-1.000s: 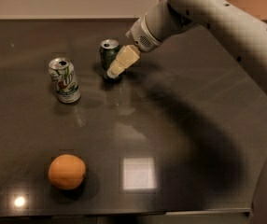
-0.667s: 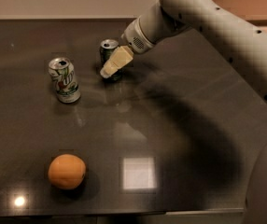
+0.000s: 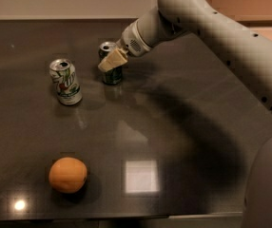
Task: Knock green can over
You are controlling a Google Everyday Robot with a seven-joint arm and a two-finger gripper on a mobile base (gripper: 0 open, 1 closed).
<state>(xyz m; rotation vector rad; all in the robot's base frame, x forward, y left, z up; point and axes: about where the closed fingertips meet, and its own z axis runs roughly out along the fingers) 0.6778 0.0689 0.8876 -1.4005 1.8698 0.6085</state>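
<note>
The green can (image 3: 111, 73) is a small dark green drink can with a silver top. It stands upright on the dark table (image 3: 183, 127), towards the back. My gripper (image 3: 111, 61) reaches in from the upper right and sits right in front of the can's upper half, covering part of it, with its pale fingertips pointing down-left. It looks to be against the can. A white-and-silver can with a green logo (image 3: 65, 81) stands upright to the left of the green can.
An orange (image 3: 68, 175) lies at the front left of the table. My arm spans the right side of the view, from the lower right corner up to the gripper. The table's front edge runs along the bottom.
My gripper has moved left and slightly down, from beside the green can's right side to in front of its upper part. The can still stands upright.
</note>
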